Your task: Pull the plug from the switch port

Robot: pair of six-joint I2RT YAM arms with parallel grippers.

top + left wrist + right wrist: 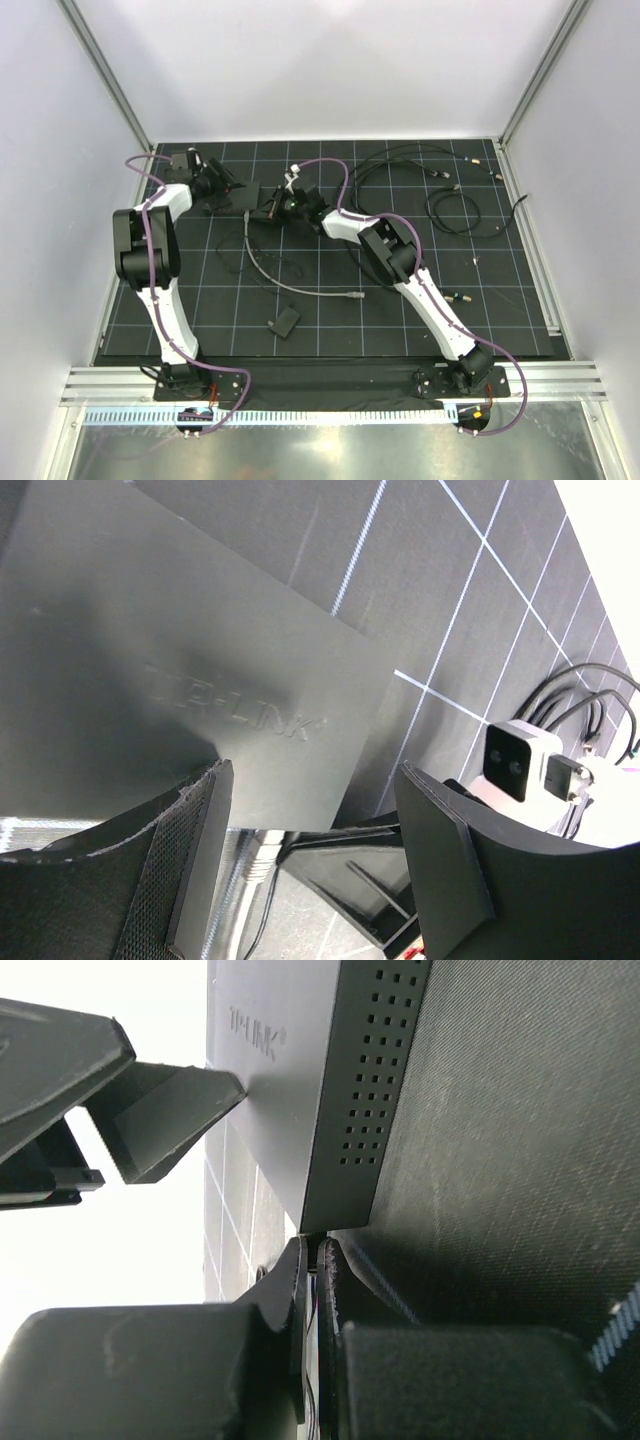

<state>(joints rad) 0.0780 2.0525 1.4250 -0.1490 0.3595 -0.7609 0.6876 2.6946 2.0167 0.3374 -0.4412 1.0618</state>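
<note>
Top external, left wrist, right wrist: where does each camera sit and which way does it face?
Top external: above and behind the bases, looking down on the mat; left arm and right arm show.
Left wrist: on the left arm, looking across the switch; the open left gripper shows.
Right wrist: on the right arm, facing the switch's vented side; the shut right gripper shows.
Shared: both wrist views show the switch's lettering.
</note>
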